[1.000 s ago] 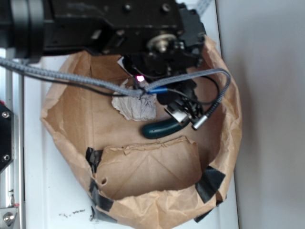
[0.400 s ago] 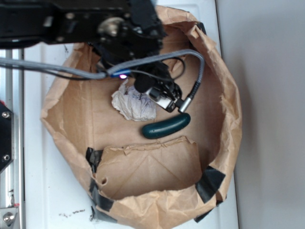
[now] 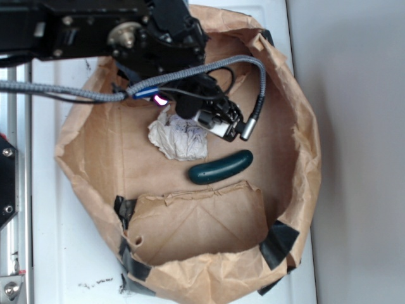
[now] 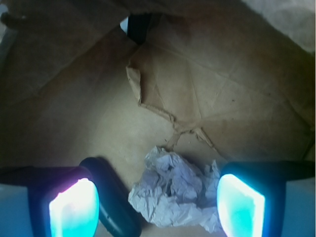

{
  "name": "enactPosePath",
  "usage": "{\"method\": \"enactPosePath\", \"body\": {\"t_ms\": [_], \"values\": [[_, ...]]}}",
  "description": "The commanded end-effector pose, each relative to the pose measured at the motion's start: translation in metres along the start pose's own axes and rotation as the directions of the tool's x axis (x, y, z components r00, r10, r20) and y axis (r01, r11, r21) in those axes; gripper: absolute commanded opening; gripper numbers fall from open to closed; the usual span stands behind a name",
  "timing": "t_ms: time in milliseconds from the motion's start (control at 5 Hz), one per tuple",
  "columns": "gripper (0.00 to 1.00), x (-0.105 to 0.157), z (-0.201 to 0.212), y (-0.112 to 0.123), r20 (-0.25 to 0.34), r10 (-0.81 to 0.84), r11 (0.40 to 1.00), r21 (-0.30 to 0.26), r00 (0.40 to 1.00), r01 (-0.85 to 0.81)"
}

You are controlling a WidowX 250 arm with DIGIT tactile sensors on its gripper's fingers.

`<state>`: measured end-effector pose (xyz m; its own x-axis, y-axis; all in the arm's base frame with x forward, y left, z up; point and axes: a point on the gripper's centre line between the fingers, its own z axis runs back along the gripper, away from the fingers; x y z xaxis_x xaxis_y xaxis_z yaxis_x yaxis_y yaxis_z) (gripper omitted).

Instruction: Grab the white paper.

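Approach step, not yet a grasp. Claw (image 4: pixel 157 207) hangs above the floor of the brown kraft paper basin (image 3: pixel 297 158), jaws spread wide and holding nothing; in the wrist view both lit pads sit at the lower corners of the frame with clear space between them.

White paper (image 3: pixel 179 137) lies on the basin floor, centre-left in the exterior view, just below and left of the claw head. In the wrist view the white paper (image 4: pixel 177 192) sits low in the frame, between the two pads but nearer the right one, apart from both.

Dark green object (image 3: pixel 220 167) lies just right of and below the wad in the exterior view; in the wrist view it shows beside the left pad, close to the wad's edge.

Next move, as I judge it: descend, centre the wad between the pads, keep the left pad clear of the green object, then close.

Wad itself: off-white, heavily crumpled, irregular outline, grey creases and shadowed folds. Likely soft and compressible.
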<state>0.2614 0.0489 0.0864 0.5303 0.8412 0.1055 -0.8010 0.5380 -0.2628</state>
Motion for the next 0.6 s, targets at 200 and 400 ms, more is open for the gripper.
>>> {"method": "enactPosePath", "body": {"t_ms": [200, 400], "values": [[1.0, 0.004, -0.042, -0.009, -0.038, -0.014, 0.998, 0.059, 0.999, 0.016], [1.0, -0.001, -0.048, -0.007, -0.036, -0.04, 0.997, 0.07, 0.999, 0.042]]}}
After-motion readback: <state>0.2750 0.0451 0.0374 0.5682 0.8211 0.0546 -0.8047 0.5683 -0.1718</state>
